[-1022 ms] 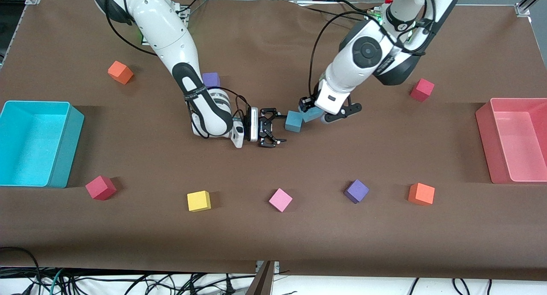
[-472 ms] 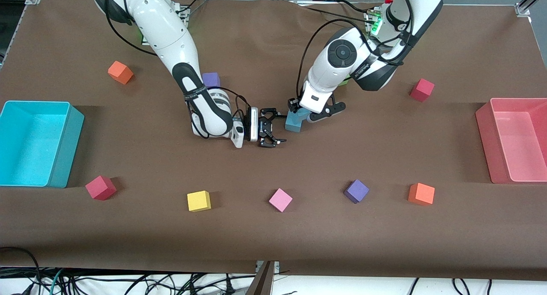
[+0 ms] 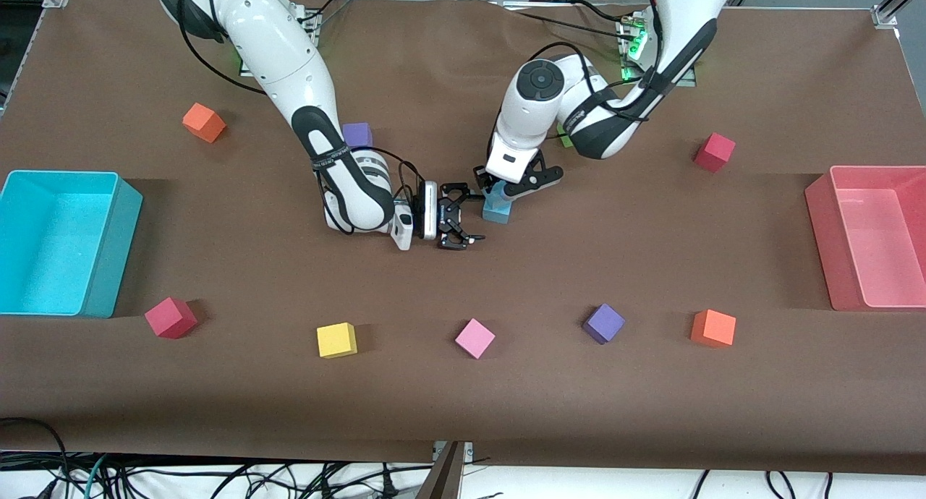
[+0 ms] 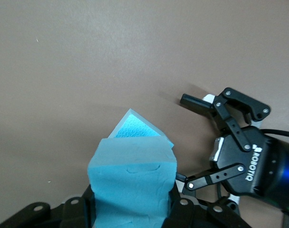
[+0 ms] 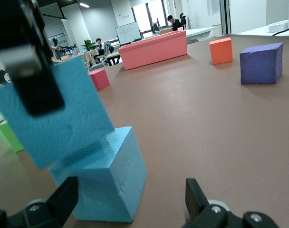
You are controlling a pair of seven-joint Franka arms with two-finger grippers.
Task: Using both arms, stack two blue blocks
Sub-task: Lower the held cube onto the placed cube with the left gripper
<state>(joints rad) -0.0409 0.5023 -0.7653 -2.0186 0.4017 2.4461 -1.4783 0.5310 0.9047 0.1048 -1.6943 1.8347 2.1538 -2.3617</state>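
Note:
One blue block [image 3: 496, 212] rests on the table at the middle. My left gripper [image 3: 506, 186] is shut on the second blue block [image 3: 497, 192] and holds it tilted right over the first. Whether the two touch I cannot tell. In the left wrist view the held block [image 4: 132, 185] covers most of the lower block [image 4: 137, 128]. My right gripper [image 3: 457, 225] lies low beside the lower block, open and empty. In the right wrist view the lower block [image 5: 106, 185] sits between its open fingers [image 5: 63, 199], with the held block [image 5: 54, 111] above it.
A cyan bin [image 3: 61, 175] stands at the right arm's end and a pink bin [image 3: 817, 195] at the left arm's end. Nearer the camera lie red [image 3: 171, 317], yellow [image 3: 336, 340], pink [image 3: 474, 338], purple [image 3: 603, 322] and orange [image 3: 713, 327] cubes. Farther off lie orange [image 3: 203, 122], purple [image 3: 357, 134] and red [image 3: 715, 152] cubes.
My left gripper has carried its blue block toward the right arm's end, from beside the other blue block to over it. The right arm has not moved.

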